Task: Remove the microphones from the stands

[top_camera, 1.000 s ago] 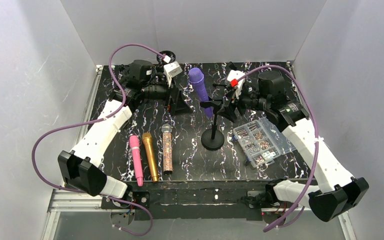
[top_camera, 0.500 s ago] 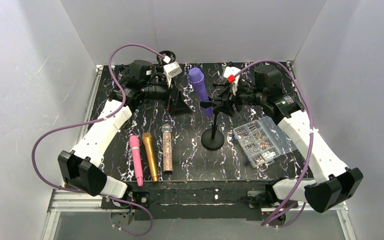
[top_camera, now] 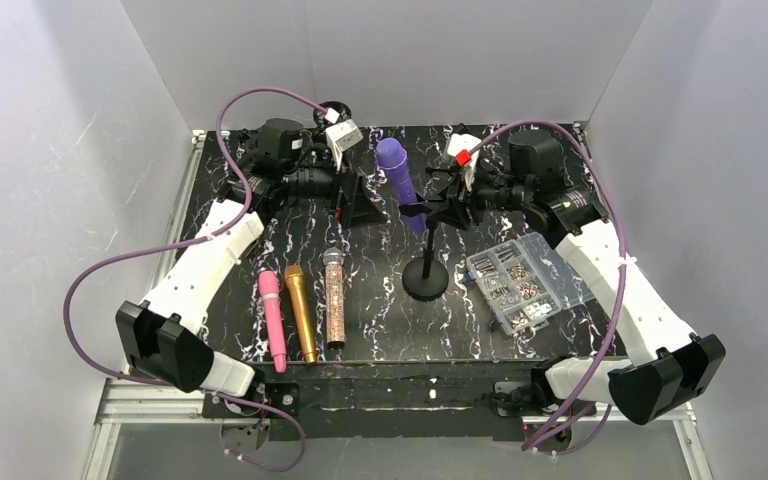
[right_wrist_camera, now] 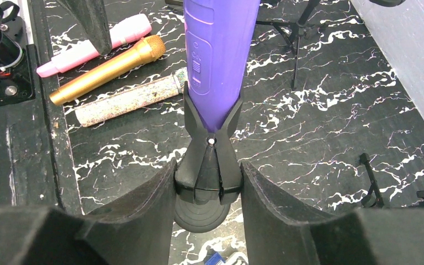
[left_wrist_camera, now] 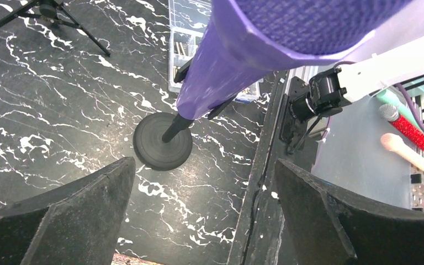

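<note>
Just narrowed the right gripper (top_camera: 448,207) from wide to clamped on the clip (right_wrist_camera: 208,165) (pads (right_wrist_camera: 160,199) touching both sides), steadying the stand (top_camera: 426,270) from 3 o'clock. Holds the left gripper (top_camera: 362,203) spread wide at 9 o'clock of the mic (top_camera: 396,175), still in the clip toward the counter's (top_camera: 380,300) 12 o'clock.

Mic (top_camera: 397,172): purple, mesh-textured head.
Stand (top_camera: 426,280): black.
Bench (top_camera: 380,320): black, white marble veining.
Near left corner: pink mic (top_camera: 273,318); gold mic (top_camera: 300,312); glitter mic (top_camera: 334,298), silver speckle.
Box (top_camera: 518,280): clear, multicoloured contents.
Left arm (top_camera: 205,265): white, black joints.
Cable (top_camera: 270,92): purple.
</note>
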